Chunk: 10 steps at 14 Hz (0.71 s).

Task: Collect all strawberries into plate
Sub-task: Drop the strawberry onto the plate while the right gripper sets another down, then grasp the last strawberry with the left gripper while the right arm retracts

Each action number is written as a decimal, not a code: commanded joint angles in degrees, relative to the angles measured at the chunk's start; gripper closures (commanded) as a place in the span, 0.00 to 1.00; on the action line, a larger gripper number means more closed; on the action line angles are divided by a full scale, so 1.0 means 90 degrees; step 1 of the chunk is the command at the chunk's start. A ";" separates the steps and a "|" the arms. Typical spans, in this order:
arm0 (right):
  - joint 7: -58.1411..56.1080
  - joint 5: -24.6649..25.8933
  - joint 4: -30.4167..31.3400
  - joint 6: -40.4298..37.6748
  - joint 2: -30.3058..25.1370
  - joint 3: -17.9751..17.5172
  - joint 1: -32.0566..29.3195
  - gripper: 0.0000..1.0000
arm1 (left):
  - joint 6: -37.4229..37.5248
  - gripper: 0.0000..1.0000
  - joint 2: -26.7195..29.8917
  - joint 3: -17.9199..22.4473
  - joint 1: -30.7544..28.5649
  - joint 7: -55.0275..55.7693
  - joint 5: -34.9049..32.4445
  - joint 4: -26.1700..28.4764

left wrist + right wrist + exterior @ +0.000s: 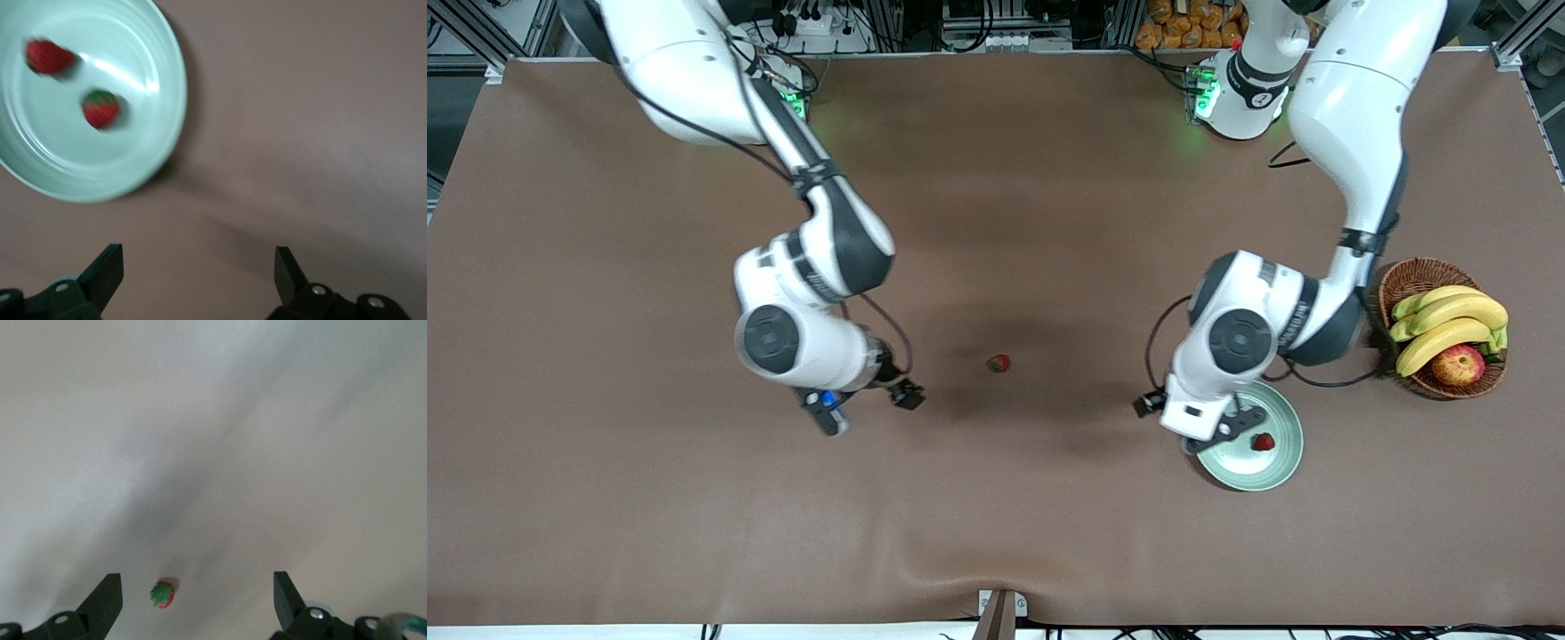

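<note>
My left gripper [1209, 436]: spread wide, empty, over the plate [1276, 471] holding two strawberries [101, 109].
My right gripper [869, 404]: wide, empty.
Last strawberry [999, 363]: on the cloth between both arms, closest to my right gripper.

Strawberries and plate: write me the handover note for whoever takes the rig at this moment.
Left hand: open, empty, over the plate's edge.
Right hand: open, empty, over the table toward the right arm's end, near the loose berry.
Plate: on the table beside the fruit basket, nearer to the front camera than it.
Done: two strawberries lie in the plate, one near its middle, the other toward its rim.
Left: the third strawberry lies on the table mid-way between the arms; it shows just ahead of the right hand in the right wrist view. Pick it up and put it in the plate.
</note>
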<state>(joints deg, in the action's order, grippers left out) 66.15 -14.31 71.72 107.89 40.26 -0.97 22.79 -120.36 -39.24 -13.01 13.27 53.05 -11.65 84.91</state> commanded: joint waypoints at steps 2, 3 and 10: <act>-0.1740 0.0154 0.0098 -0.0862 -0.0654 -0.0058 -0.0694 0.00 | -0.0044 0.00 -0.0307 0.0039 0.0828 0.0998 0.0083 -0.0262; -0.2306 0.0377 0.0107 -0.1126 -0.0790 -0.0049 -0.0889 0.00 | -0.0122 0.00 -0.0395 0.0039 0.1004 0.1097 0.0083 -0.0371; -0.5481 0.1209 0.0692 -0.1705 -0.1864 -0.0039 -0.2402 0.00 | -0.1644 0.00 -0.0883 0.0068 0.1932 0.1800 0.0073 -0.0421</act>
<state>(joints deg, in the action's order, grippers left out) 24.15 -5.09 72.51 92.24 29.08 -0.30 5.36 -132.40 -45.40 -13.16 28.68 67.85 -11.51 82.78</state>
